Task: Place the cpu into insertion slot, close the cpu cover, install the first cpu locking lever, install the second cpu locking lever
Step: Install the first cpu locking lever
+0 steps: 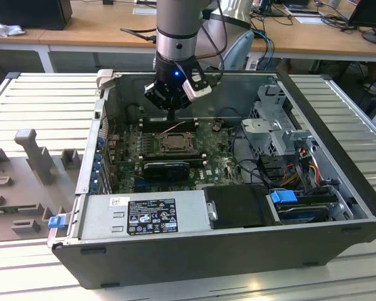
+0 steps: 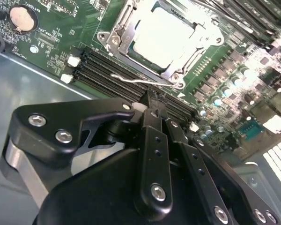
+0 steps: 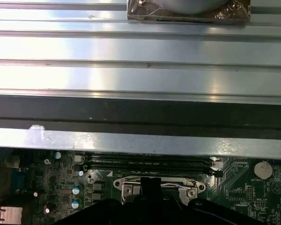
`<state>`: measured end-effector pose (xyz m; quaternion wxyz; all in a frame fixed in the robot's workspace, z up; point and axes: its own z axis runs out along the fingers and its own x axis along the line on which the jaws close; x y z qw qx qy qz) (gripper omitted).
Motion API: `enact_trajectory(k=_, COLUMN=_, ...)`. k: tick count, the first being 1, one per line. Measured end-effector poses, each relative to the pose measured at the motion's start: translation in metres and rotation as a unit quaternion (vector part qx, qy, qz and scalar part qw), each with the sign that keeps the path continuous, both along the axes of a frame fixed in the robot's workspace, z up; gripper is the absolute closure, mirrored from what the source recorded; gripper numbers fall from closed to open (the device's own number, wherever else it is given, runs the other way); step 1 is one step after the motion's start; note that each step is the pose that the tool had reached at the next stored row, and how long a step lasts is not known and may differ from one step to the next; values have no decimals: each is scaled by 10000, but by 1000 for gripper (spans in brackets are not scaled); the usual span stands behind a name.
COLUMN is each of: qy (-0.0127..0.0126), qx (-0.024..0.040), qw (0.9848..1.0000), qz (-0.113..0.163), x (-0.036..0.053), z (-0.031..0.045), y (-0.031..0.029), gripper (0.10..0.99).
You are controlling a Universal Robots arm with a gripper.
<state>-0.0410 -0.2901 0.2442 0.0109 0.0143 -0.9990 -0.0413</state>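
The cpu (image 2: 161,37), a flat silver square, lies in the insertion slot (image 1: 175,142) on the green board. The cpu cover (image 2: 116,37), a silver frame, lies flat down around it. A thin wire locking lever (image 2: 140,81) runs along the socket's side nearest my gripper and looks loose, its hooked end free. My gripper (image 2: 150,99) has its black fingers shut together with nothing between them. Its tip is just short of that lever, above the memory slots. In the exterior view the gripper (image 1: 170,108) hangs just above the socket's far side. The first wrist view has the socket (image 3: 154,183) just beyond the fingers.
Long black memory slots (image 2: 103,70) lie between the gripper and the socket. A coin battery (image 2: 22,18) sits on the board. A black fan card (image 1: 166,168), the power supply (image 1: 144,216) and a drive cage (image 1: 276,125) with cables surround the socket. The case wall (image 3: 140,117) stands close behind.
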Motion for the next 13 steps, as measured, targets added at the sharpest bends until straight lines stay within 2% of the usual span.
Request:
enact_trajectory(k=3, qy=0, qx=0, qw=10000, qz=22, x=72, z=-74, y=6, gripper=980)
enact_trajectory(k=6, qy=0, qx=0, qw=10000, qz=58, x=108, z=-122, y=20, gripper=980)
enact_trajectory(k=11, qy=0, qx=1, qw=9998, qz=175, x=149, z=-173, y=70, gripper=980)
enact_trajectory(k=13, qy=-12, qx=1, qw=9998, qz=175, x=172, z=-199, y=80, gripper=980)
